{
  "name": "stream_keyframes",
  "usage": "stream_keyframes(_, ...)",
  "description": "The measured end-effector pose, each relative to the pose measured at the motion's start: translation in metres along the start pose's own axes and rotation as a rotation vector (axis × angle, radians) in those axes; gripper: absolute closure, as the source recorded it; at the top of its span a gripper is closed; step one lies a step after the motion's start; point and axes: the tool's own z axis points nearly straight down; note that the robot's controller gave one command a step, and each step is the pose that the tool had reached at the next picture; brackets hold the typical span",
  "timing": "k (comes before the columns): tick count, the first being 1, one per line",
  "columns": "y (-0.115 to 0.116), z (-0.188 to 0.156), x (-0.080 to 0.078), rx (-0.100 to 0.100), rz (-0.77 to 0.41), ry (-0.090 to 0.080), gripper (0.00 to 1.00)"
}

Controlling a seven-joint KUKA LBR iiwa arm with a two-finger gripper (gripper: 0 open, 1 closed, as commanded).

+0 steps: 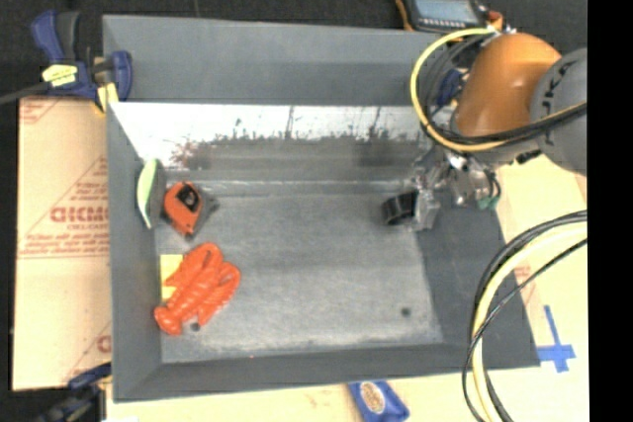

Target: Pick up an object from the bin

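Note:
My gripper (432, 191) hangs low over the bin's right side, close to the back wall. A small black object (399, 210) sits right beside it on its left; whether it touches the gripper I cannot tell. Far off on the left of the bin lie an orange tape measure (181, 206) and an orange-red crinkled toy (198, 288).
A pale green and white strip (148, 192) leans on the left wall beside the tape measure. A yellow piece (170, 266) pokes out from under the orange-red toy. The arm with its orange cover and cables reaches in over the right rim.

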Motion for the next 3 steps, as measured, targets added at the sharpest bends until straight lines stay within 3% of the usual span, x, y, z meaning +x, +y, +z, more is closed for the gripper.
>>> stream_keyframes(1, 0.003, -0.060, -0.005, -0.001, -0.006, 0.005, 1.00)
stream_keyframes(2, 0.000, -0.036, 0.018, 0.005, -0.037, -0.010, 1.00)
stream_keyframes(3, 0.015, -0.048, 0.029, -0.005, -0.045, 0.014, 1.00)
